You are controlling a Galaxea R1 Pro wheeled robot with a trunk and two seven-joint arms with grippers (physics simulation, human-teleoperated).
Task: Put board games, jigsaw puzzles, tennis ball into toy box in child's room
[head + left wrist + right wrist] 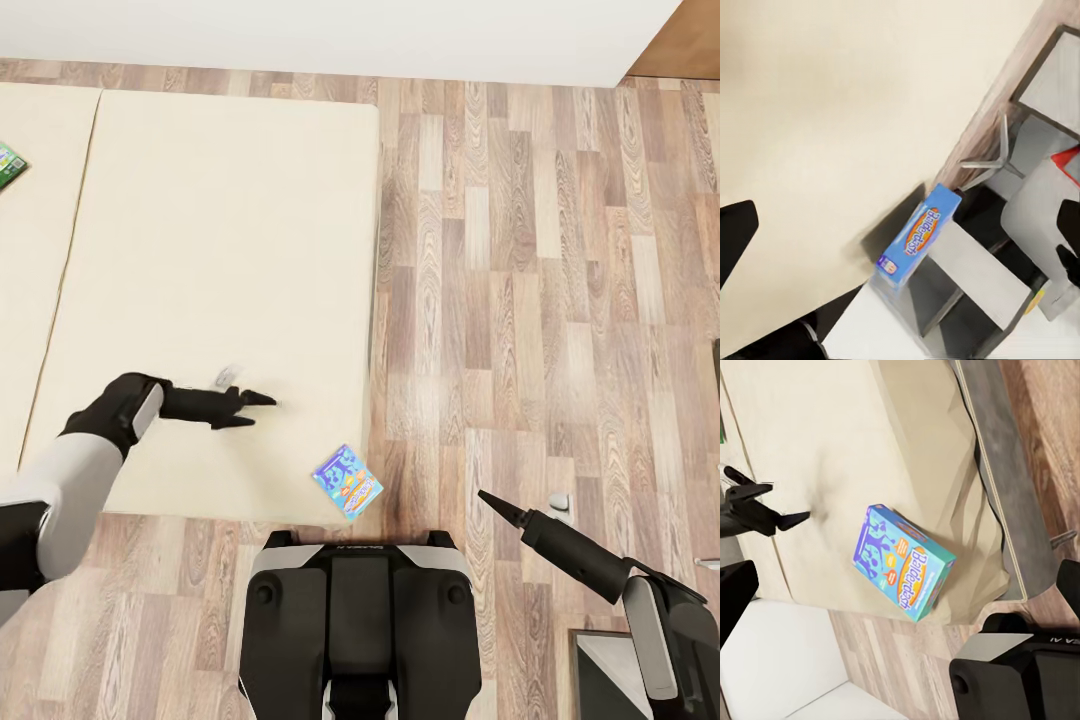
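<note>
green game box (9,166): cut by frame edge | bed (200,250): left side cropped

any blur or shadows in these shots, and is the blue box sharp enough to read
Head view: a faint smear by the left tool, small blue box too small to read. Left wrist view: soft overall, dark shadow beside the box. Right wrist view: sharpest, box lettering nearly legible.

board game (347,482) on bed (200,250) corner
</note>
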